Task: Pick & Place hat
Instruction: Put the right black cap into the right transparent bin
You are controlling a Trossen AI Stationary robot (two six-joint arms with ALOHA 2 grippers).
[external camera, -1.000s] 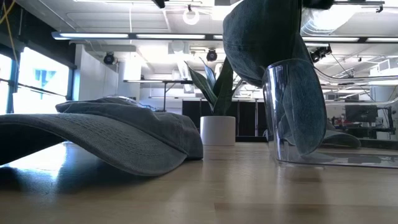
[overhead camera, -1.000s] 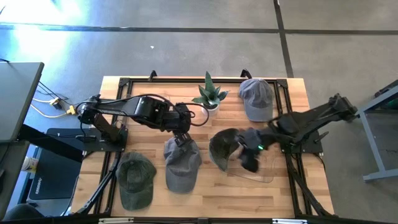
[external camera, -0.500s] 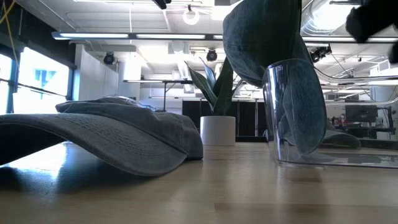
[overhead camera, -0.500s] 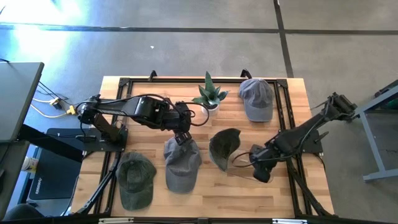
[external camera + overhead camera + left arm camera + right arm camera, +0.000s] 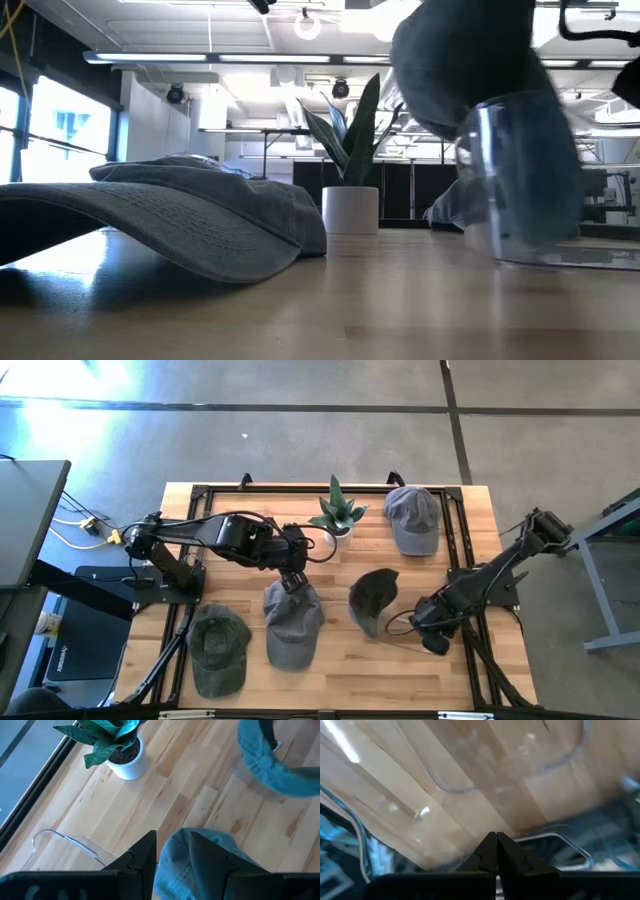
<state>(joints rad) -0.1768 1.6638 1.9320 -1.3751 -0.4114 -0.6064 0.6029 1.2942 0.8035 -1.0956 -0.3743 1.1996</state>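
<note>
The right gripper [image 5: 434,641] sat fully closed, gripping nothing, low by the clear plastic stand [image 5: 520,190]. A dark green floppy cotton cap [image 5: 373,599] was draped on that stand, mid-table. The left gripper [image 5: 290,582] hovered partly open over a grey cap [image 5: 292,622]. Light wooden slatted table [image 5: 340,660], bright open workshop behind.
</note>
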